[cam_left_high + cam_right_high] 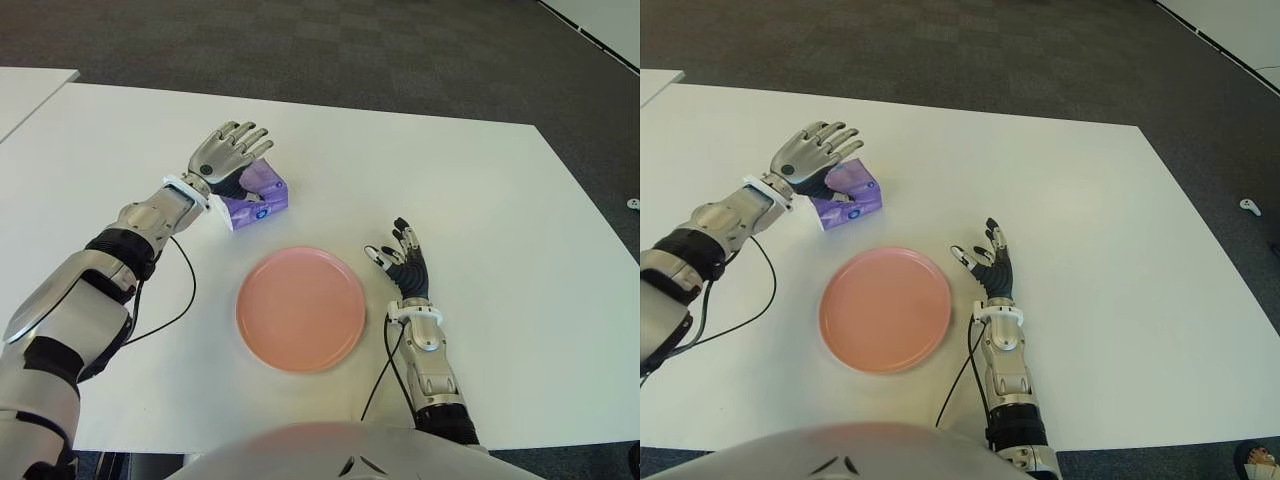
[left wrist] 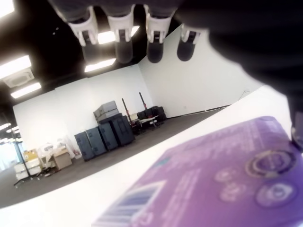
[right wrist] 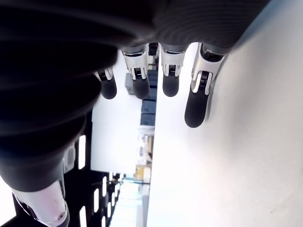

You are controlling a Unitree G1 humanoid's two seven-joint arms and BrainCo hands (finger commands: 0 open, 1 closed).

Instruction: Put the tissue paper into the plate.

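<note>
The small purple tissue-paper pack (image 1: 255, 198), likely light and squashy, sits under the open-fingered left hand (image 1: 228, 152), best pinched across its sides.

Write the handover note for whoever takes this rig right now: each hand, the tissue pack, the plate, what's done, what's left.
Left hand: fingers spread, hovering over the purple tissue pack, no grasp closed on it.
Right hand: open, holding nothing, to the right of the plate.
Tissue pack: on the white table, beyond the plate's far left edge and apart from it.
Pink plate: nothing on it, in front of the robot.
Done: left hand brought to the pack.
Left: close the fingers on the pack, lift it, carry it to the plate, release.
</note>
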